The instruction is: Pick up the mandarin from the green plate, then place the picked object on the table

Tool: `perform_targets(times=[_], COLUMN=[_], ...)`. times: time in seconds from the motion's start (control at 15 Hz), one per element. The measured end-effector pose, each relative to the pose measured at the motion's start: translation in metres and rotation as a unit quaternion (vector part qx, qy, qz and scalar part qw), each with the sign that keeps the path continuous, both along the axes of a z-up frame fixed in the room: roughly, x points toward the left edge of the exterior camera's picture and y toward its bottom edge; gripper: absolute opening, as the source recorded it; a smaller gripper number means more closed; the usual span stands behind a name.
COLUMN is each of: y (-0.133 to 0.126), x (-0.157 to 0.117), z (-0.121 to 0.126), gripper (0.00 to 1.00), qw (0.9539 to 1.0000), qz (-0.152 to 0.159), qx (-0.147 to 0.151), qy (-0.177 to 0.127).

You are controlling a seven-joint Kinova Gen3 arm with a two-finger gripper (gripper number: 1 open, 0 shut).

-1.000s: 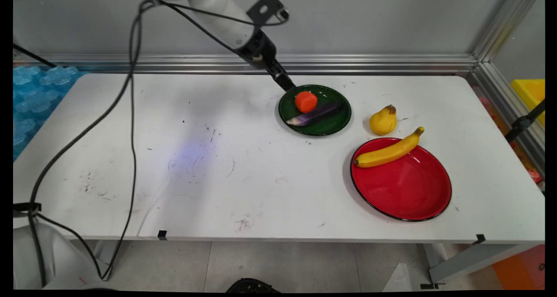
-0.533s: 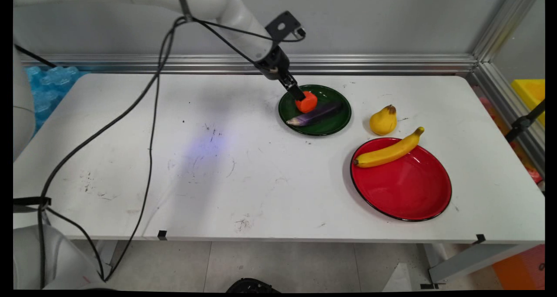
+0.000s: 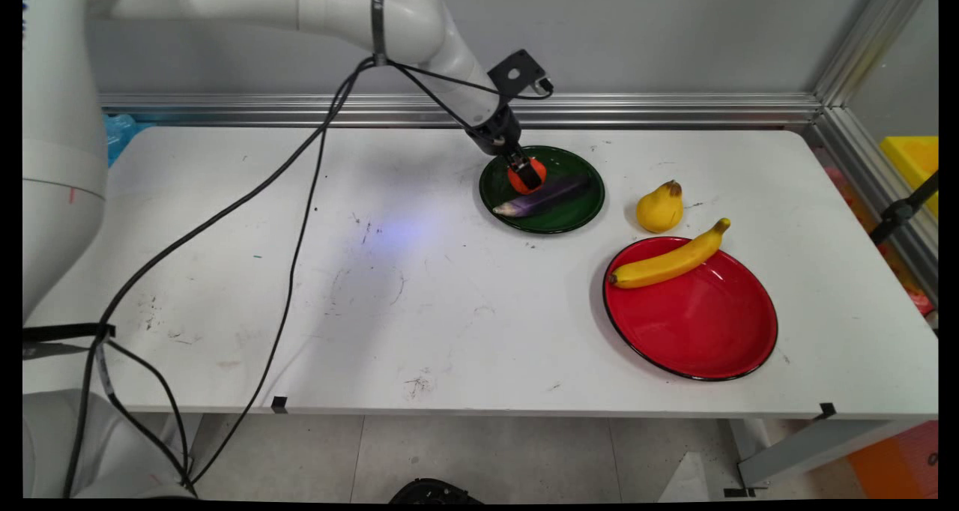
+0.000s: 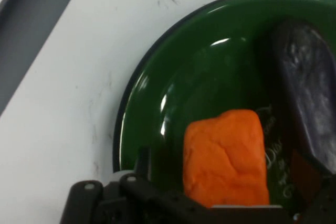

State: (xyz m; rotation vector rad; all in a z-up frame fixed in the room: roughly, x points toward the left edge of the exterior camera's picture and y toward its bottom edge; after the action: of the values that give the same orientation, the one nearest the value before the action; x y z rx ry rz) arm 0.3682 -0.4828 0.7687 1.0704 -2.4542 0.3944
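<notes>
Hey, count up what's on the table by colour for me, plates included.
Yellow: 2, pear and banana
Orange: 1, orange block
Purple: 1, eggplant
Green: 1, green plate
Red: 1, red plate
Total: 6

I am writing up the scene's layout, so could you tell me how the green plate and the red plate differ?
The green plate looks smaller than the red plate and lies farther back on the table. The green plate carries an orange block and an eggplant, while the red plate bears only a banana lying across its far rim. The gripper is down at the green plate's orange block; only the pear is near the red plate. Both are round, glossy and flat on the table.
</notes>
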Motion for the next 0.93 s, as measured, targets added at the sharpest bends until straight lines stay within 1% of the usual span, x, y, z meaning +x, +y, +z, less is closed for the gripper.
perform_targets(times=[0.2, 0.27, 0.4, 0.6, 0.8, 0.93], y=[-0.007, -0.009, -0.012, -0.011, -0.005, 0.003], x=[-0.006, -0.008, -0.010, -0.009, -0.004, -0.001], z=[-0.008, -0.009, -0.011, -0.006, 0.007, 0.023], gripper=[1.00, 0.00, 0.00, 0.00, 0.00, 0.00], qw=[1.0000, 1.0000, 0.9999, 0.9996, 0.9992, 0.9988], qz=[-0.003, -0.006, -0.011, -0.022, -0.031, -0.039], qx=[0.002, 0.003, 0.005, 0.006, 0.006, 0.004], qy=[-0.003, -0.005, -0.009, -0.018, -0.026, -0.031])
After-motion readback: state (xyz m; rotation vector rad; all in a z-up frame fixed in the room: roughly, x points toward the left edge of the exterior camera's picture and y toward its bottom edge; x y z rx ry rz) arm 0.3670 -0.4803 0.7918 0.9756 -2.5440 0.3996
